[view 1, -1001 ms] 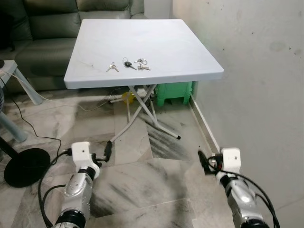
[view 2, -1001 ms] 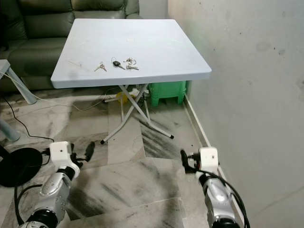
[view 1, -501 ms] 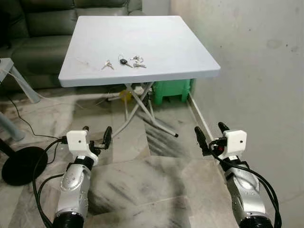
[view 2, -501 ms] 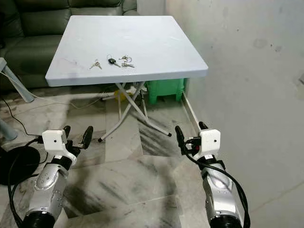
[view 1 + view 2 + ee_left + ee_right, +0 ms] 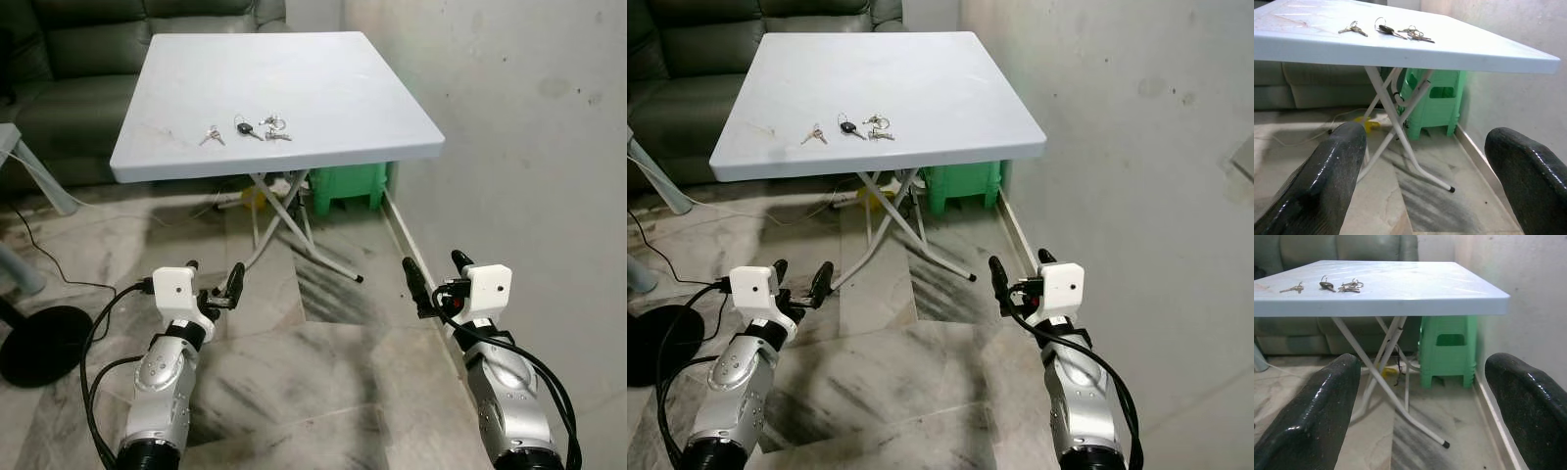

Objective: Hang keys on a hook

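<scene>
1. Small metal key bunches [image 5: 243,130], three, lie in a row on the pale blue square folding table [image 5: 333,98].
2. Left gripper [image 5: 216,287]: black fingers spread, empty, low before the table.
3. Right gripper [image 5: 432,281]: spread, empty, beside the grey wall [image 5: 529,127].
4. Green plastic stool [image 5: 345,184] under the table.

Each forearm is a rounded silver metal shell ending in a black collar, topped at the wrist by a white box-shaped plastic camera housing. Black cables loop out from behind each housing and trail back along the arm (the left arm's loop is wider). The left gripper [image 5: 214,282] and right gripper [image 5: 433,273] each carry two long, glossy black, blunt-tipped fingers [image 5: 1334,171].
</scene>
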Tool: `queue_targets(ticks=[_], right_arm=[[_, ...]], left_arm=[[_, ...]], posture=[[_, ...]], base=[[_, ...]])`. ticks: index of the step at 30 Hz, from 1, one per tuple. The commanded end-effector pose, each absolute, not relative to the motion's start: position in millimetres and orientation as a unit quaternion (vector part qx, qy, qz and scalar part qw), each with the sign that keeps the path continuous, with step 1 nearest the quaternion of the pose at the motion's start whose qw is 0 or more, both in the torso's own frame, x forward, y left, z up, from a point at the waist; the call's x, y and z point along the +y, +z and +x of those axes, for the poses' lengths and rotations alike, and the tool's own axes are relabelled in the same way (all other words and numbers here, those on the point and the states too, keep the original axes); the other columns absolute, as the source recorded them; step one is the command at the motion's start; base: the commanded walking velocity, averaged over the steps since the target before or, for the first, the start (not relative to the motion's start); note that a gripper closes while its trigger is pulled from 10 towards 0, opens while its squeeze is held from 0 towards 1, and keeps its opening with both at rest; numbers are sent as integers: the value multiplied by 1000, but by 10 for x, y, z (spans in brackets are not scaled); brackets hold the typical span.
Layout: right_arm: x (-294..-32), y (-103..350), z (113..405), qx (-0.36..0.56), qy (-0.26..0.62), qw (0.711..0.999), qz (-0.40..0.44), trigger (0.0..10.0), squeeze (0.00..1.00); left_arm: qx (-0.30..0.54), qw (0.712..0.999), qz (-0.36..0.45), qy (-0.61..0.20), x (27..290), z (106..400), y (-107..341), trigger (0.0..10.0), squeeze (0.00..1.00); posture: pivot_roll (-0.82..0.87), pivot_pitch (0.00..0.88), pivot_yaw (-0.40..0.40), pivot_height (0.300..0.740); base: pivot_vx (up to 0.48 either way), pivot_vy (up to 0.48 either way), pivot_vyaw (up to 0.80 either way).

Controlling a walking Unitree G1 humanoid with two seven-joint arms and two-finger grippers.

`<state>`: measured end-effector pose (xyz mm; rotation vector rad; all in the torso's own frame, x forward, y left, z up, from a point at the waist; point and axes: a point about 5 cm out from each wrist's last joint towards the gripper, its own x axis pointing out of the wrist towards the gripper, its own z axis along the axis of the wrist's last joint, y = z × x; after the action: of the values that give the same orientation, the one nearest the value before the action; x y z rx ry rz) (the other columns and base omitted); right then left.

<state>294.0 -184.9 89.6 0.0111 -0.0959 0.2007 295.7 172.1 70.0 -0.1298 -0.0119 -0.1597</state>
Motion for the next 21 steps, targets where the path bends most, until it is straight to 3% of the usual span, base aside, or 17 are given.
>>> queue_targets(ticks=[1,21], right_arm=[[-1810,922,2951,-51,105,993,8,10000,0],[-1791,941,2974,-48,114,992,-11,10000,0]], left_arm=[[-8,995,-51,-84,1710,2971,731,10000,0],[-8,993,-52,-104,1597,2997,759,10000,0]], posture=[[23,58,-11,740],[29,46,-16,740]], base=[[322,0,0],[455,0,0]])
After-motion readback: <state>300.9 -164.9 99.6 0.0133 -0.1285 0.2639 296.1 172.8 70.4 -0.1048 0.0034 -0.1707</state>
